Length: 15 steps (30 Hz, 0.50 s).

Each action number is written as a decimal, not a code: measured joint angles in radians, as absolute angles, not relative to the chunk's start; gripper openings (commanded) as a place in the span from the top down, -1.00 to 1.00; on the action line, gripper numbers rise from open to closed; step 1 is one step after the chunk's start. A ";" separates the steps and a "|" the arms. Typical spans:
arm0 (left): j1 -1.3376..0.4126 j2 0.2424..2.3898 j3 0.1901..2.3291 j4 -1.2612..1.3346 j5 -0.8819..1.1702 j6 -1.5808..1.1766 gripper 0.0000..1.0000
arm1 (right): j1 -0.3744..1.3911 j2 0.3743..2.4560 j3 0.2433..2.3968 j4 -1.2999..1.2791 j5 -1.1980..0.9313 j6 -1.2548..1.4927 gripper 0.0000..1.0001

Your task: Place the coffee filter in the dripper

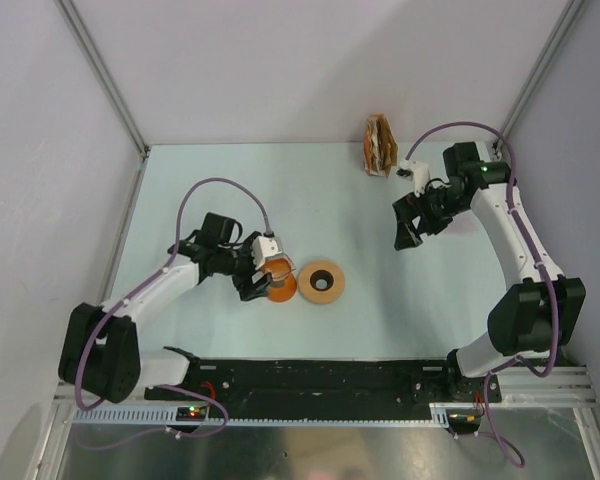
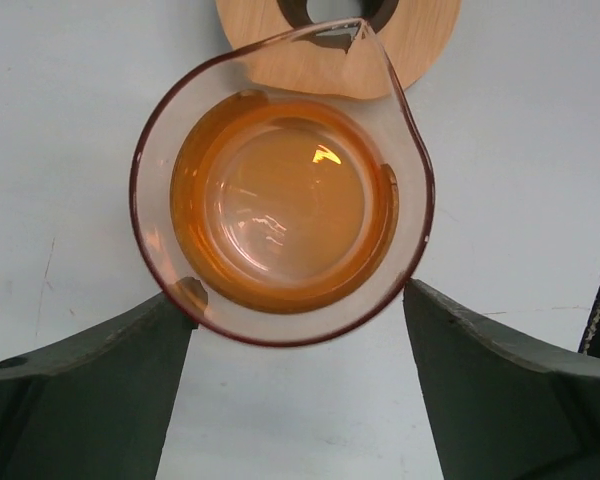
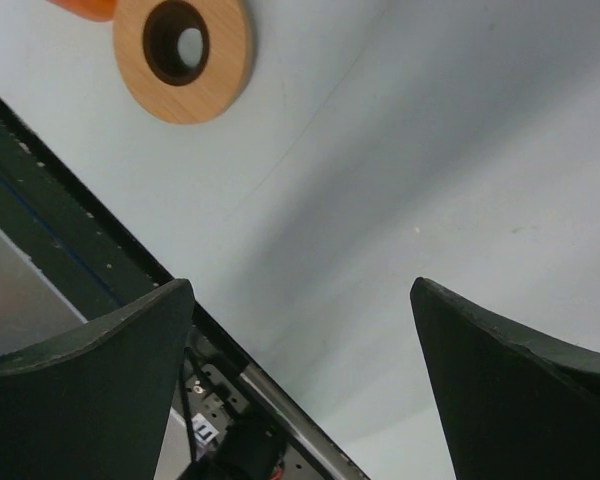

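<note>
Pale table, frame centre-left: left gripper [image 1: 267,279] straddles the orange-filled beaker [image 2: 280,200], grip cannot be told; right gripper [image 3: 302,295] spread wide, empty.

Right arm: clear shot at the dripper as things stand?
Probably yes. The right end effector is open and empty, and nothing stands between it and the dripper. The beaker and the left end effector crowd only the dripper's left side.
</note>
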State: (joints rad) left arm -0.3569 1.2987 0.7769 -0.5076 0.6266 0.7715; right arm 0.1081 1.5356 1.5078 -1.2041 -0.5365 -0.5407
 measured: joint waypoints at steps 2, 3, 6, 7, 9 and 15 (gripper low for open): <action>-0.348 1.259 0.763 -0.509 0.612 0.754 -0.96 | 0.109 1.541 1.501 -1.198 -0.567 -0.516 -0.86; -0.341 1.238 0.759 -0.513 0.607 0.749 -0.97 | 0.110 1.547 1.501 -1.192 -0.588 -0.501 -0.85; -0.275 1.151 0.759 -0.542 0.605 0.734 -0.99 | 0.114 1.592 1.500 -1.166 -0.662 -0.445 -0.78; -0.246 1.126 0.761 -0.555 0.604 0.733 -0.99 | 0.115 1.611 1.497 -1.154 -0.684 -0.428 -0.76; -0.172 1.066 0.772 -0.594 0.603 0.728 -0.99 | 0.123 1.662 1.485 -1.124 -0.737 -0.382 -0.71; -0.054 0.940 0.873 -0.684 0.572 0.661 -0.99 | 0.170 1.815 1.421 -0.993 -0.852 -0.223 -0.62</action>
